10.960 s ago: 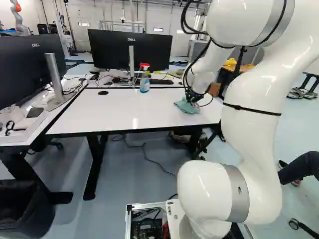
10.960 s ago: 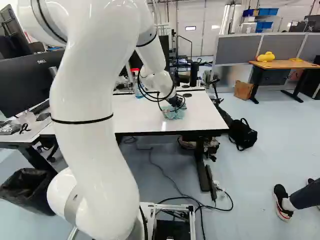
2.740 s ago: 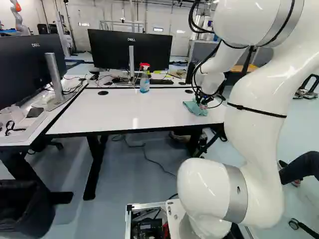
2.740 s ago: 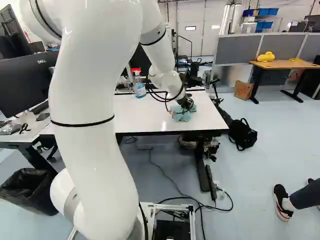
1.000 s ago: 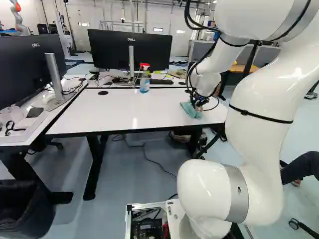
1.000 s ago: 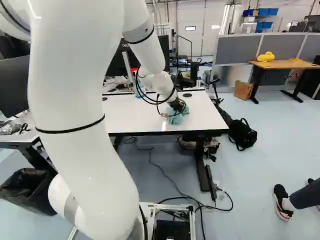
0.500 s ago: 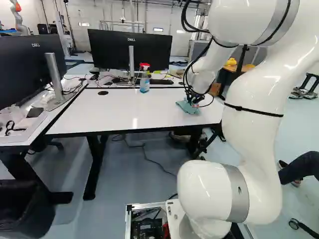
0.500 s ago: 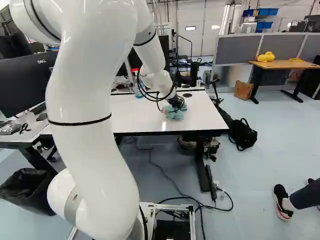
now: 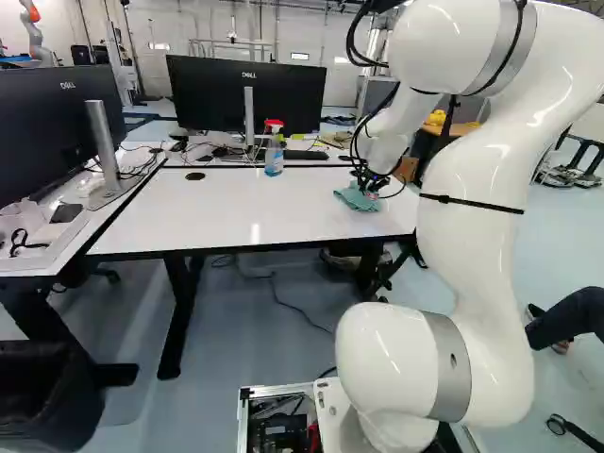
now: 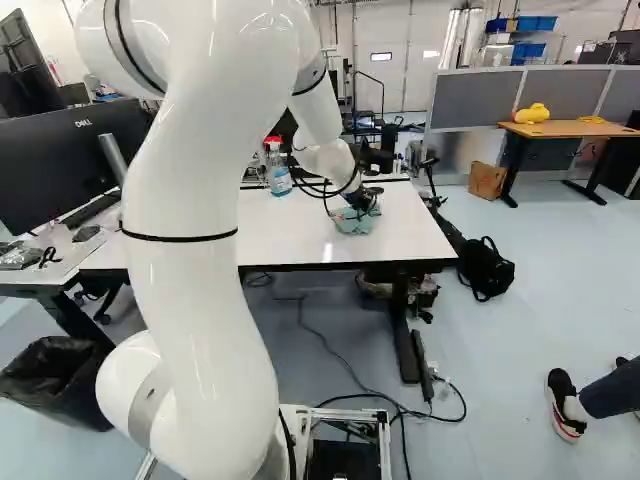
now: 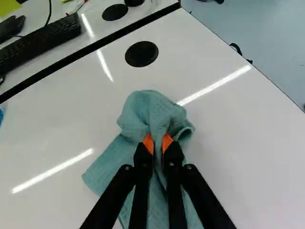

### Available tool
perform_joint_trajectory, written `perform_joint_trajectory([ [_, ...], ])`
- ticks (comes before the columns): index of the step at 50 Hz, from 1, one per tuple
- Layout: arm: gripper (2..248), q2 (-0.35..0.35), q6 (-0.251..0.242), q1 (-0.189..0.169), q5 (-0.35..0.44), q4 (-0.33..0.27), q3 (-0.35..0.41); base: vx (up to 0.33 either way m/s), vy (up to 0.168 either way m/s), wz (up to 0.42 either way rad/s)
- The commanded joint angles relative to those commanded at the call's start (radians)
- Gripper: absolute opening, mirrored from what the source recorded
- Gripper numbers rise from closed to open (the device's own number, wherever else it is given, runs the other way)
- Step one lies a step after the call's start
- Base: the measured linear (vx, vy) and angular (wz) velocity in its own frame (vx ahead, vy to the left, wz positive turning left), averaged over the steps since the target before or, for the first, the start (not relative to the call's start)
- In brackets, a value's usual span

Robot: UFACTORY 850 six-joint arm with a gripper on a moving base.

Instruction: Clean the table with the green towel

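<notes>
From my station I'm seeing the arm (image 9: 477,255) reaching over the white desk (image 9: 217,208), and the gripper (image 9: 370,191) is pointing down at the green towel (image 9: 357,199). The wrist view is showing me both orange pads pinching a gathered fold of cloth between them. The towel is lying on the desktop toward the right edge, between the front and back edges, and it's bunching into a rounded lump ahead of the fingers while a flatter flap is spreading out beside them and more cloth is running beneath. A round black cap (image 11: 141,54) is sitting beyond the towel, near the desk's far right corner. The spray bottle (image 9: 274,156) is standing upright by the back edge, well apart from the towel, and a monitor (image 9: 217,94) is rising behind it.
</notes>
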Motion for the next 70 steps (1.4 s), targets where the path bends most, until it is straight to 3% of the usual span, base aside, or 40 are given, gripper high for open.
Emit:
perform_joint_trajectory([
  [19,40,0.015,0.0,-0.057,0.0,0.0,0.019,0.0,0.0,0.0],
  [39,40,0.088,0.0,-0.084,0.0,0.0,0.111,0.0,0.0,0.0],
  [54,40,0.154,0.0,-0.079,0.0,0.0,0.191,0.0,0.0,0.0],
  [70,40,0.187,0.0,-0.038,0.0,0.0,0.23,0.0,0.0,0.0],
])
